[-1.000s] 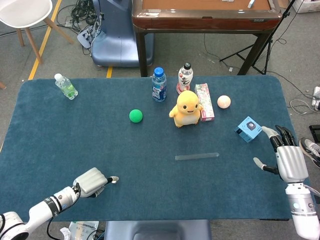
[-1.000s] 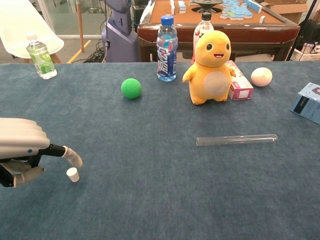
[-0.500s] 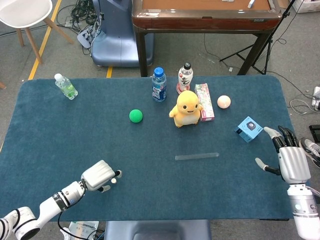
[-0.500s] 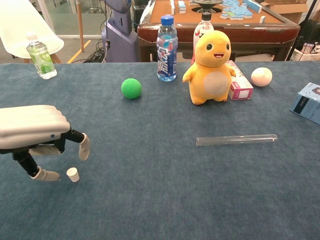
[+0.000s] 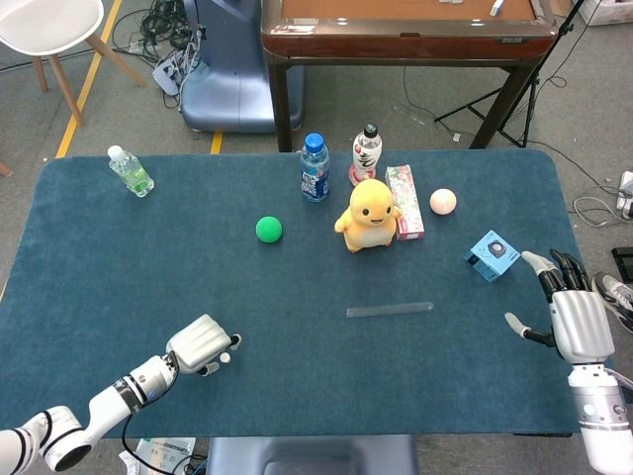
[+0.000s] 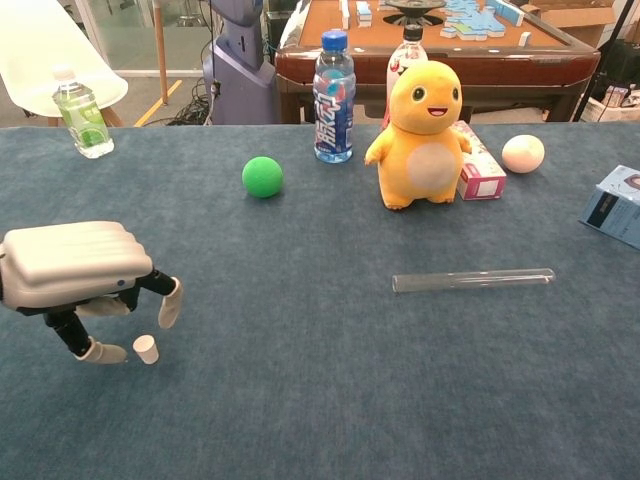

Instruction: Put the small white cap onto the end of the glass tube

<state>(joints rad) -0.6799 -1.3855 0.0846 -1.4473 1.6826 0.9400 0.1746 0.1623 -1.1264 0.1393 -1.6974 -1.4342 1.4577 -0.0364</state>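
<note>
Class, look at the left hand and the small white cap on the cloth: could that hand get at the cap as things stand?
Probably yes. The left hand hangs right by the small white cap, fingers pointing down beside it, and nothing lies between them.

Three bottles (image 5: 315, 168), one green ball (image 5: 268, 230), one pale ball (image 5: 442, 201), one plush toy (image 5: 370, 215), two boxes (image 5: 405, 202), one glass tube (image 5: 390, 310), one white cap (image 6: 146, 349).

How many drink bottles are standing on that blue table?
3: a small clear bottle of green liquid at the far left corner, a blue-labelled water bottle at the far middle, and a white bottle with a black cap beside it.
</note>
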